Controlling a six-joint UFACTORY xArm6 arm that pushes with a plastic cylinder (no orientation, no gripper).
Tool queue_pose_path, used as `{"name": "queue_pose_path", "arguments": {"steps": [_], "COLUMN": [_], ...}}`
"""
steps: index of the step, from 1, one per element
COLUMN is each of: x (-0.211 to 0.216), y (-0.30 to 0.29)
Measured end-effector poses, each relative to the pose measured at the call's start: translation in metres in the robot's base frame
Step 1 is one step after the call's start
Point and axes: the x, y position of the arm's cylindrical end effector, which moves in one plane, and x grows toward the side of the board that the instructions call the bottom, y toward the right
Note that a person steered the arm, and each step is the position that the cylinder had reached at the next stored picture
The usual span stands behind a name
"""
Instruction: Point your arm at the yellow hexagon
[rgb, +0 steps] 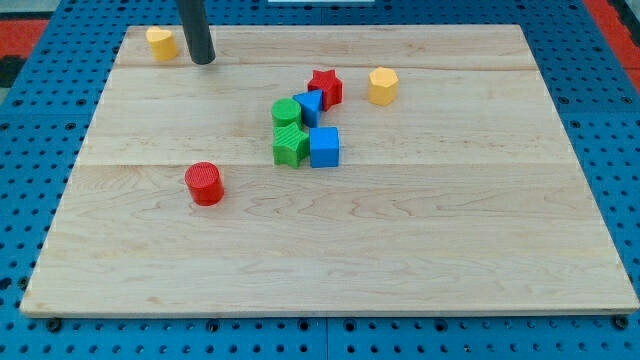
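The yellow hexagon (382, 86) sits on the wooden board (330, 260) toward the view's top, right of centre. My tip (203, 60) is near the view's top left, far to the left of the hexagon. A second yellow block (161, 43), heart-like in shape, lies just left of my tip. A red star (325, 87) lies left of the hexagon.
A cluster sits at the board's centre: a green cylinder (286, 112), a blue triangular block (310, 106), a green block (290, 145) and a blue cube (324, 147). A red cylinder (204, 184) stands alone at the left. Blue pegboard surrounds the board.
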Motion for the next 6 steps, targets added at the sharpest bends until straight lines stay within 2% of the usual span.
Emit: {"name": "queue_pose_path", "arguments": {"steps": [3,4,5,6], "x": [0.006,0.005,0.005,0.005], "y": [0.002,0.05,0.129,0.131]}}
